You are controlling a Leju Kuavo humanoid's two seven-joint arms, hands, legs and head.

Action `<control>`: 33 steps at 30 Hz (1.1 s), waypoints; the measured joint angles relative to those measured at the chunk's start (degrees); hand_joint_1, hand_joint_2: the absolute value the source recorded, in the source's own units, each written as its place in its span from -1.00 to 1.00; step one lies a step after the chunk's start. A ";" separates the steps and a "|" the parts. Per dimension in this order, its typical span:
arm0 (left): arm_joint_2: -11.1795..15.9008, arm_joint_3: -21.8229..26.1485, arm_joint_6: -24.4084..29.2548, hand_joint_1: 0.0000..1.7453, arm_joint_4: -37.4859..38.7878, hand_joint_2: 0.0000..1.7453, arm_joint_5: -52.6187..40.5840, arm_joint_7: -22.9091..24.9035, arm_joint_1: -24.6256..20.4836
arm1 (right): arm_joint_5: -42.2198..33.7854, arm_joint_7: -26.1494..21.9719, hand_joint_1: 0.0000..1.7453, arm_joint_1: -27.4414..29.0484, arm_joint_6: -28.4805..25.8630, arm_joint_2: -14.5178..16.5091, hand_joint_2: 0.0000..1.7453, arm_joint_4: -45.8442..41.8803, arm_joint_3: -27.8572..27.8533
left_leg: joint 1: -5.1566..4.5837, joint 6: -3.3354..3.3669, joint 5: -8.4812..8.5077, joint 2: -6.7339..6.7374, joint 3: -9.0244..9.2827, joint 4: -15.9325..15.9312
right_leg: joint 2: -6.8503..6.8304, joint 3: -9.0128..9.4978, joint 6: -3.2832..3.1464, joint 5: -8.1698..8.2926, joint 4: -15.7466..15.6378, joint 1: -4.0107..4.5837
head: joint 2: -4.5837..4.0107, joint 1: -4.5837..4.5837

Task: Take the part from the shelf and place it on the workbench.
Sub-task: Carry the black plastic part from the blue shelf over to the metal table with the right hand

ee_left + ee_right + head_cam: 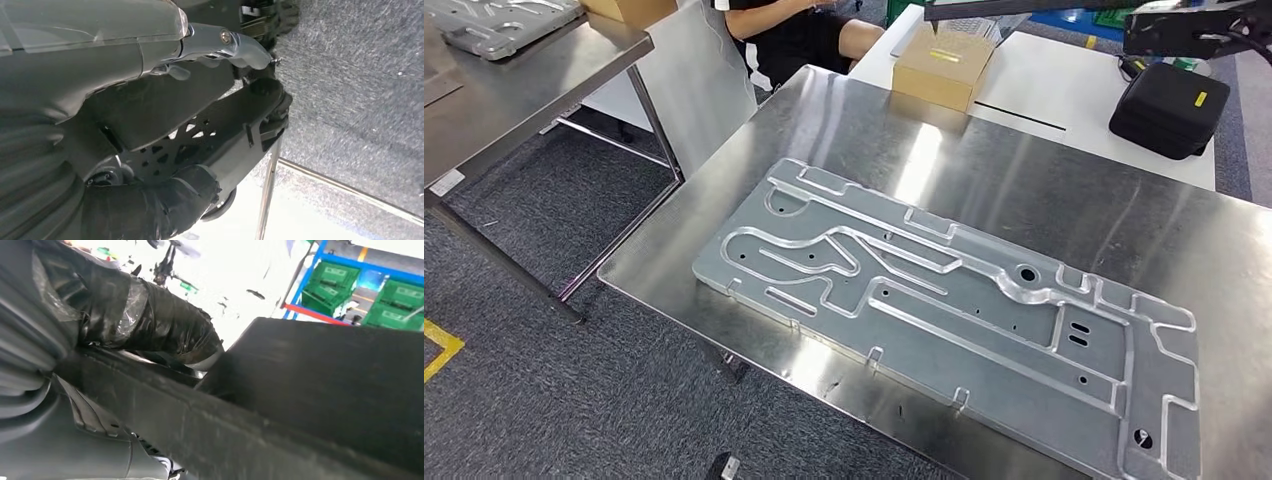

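Observation:
A long flat grey metal plate with raised ribs and small holes lies flat on the steel workbench (pixel 1024 190). It runs slantwise from the bench's middle toward its near right corner. No hand touches it. In the left wrist view my left hand (pixel 150 210) shows a grey ribbed cover and a black-taped thumb, with nothing held, above grey carpet. In the right wrist view my right hand (pixel 150 320) shows its taped thumb stretched out beside the part, a long black piece, which the hand is holding. The fingers of both hands are mostly hidden.
A second steel table (pixel 514 90) stands at the left with another metal plate (pixel 499 25) on it. Behind the workbench a white table (pixel 1064 95) carries a cardboard box (pixel 942 65) and a black case (pixel 1169 108). A person (pixel 794 35) sits at the back.

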 joint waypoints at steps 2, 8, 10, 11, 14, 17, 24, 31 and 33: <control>-0.05 -0.01 0.09 -1.00 0.00 1.00 0.00 -0.03 -0.01 | -0.56 -0.10 1.00 1.32 -1.07 -0.97 1.00 -0.04 0.00 | 0.15 0.15 0.25 0.14 0.14 -0.40 | -0.14 -2.60 0.75 -3.31 5.78 -0.50 | 0.00 0.04; -0.20 -0.03 0.03 -1.00 0.01 1.00 -0.13 -0.03 -0.08 | -1.07 0.79 1.00 7.96 -3.33 -1.69 1.00 -0.02 0.00 | 0.66 -0.88 -0.44 0.44 0.09 0.45 | -0.80 -2.00 2.98 -0.91 4.74 -2.91 | 0.00 0.04; -0.16 -0.04 -0.02 -1.00 0.02 1.00 -0.16 -0.03 -0.22 | -0.88 0.84 1.00 8.79 -4.24 -1.58 1.00 0.06 -0.01 | 0.60 -1.69 -0.82 0.35 -0.27 1.12 | -0.71 0.56 3.07 0.70 -0.55 -2.93 | 0.00 0.02; -0.14 -0.05 -0.05 -1.00 0.02 1.00 -0.16 -0.04 -0.29 | -0.73 0.84 1.00 9.18 -4.65 -1.49 1.00 0.14 -0.01 | 0.52 -2.00 -0.86 0.30 -0.44 1.23 | -0.59 0.73 2.82 0.54 -1.12 -2.72 | 0.00 -0.01; -0.19 -0.08 -0.17 -1.00 0.02 1.00 -0.14 -0.06 -0.38 | -0.52 0.86 1.00 10.93 -5.44 -0.74 1.00 0.37 -0.03 | 0.67 -2.70 -1.34 0.21 -0.84 2.04 | -0.53 0.56 1.34 0.73 -1.16 -2.33 | 0.00 -0.05; -0.25 -0.12 -0.25 -1.00 0.02 1.00 -0.10 0.01 -0.46 | -0.51 0.89 1.00 12.78 -6.71 0.42 1.00 0.62 -0.07 | 0.83 -2.85 -5.67 0.16 -4.30 9.63 | -0.53 0.67 -0.16 0.78 -1.31 -1.89 | 0.00 -0.06; -0.16 -0.32 -0.05 -1.00 0.03 1.00 0.01 0.18 -0.79 | -0.44 1.30 1.00 17.47 -8.97 2.98 1.00 1.67 -0.21 | -0.67 -0.05 -1.61 -0.15 -3.65 6.96 | 0.06 1.25 -1.19 0.37 -1.24 -0.02 | 0.00 -0.03; -0.20 -0.97 -0.24 -1.00 0.04 1.00 -0.14 0.05 -1.02 | 4.05 0.92 1.00 20.09 -10.82 6.06 1.00 3.96 -1.78 | -0.67 0.55 0.60 -0.18 -0.51 -0.28 | -0.08 -0.24 0.38 -1.17 1.07 -0.36 | 0.00 -0.01; -0.39 -1.21 -0.59 -1.00 0.04 1.00 -0.16 0.13 -1.20 | 5.16 0.76 1.00 20.08 -10.45 7.13 1.00 4.41 -2.15 | -0.51 0.53 0.77 -0.04 -0.32 -0.60 | -0.24 -3.34 0.97 -4.54 7.72 -0.73 | 0.00 0.01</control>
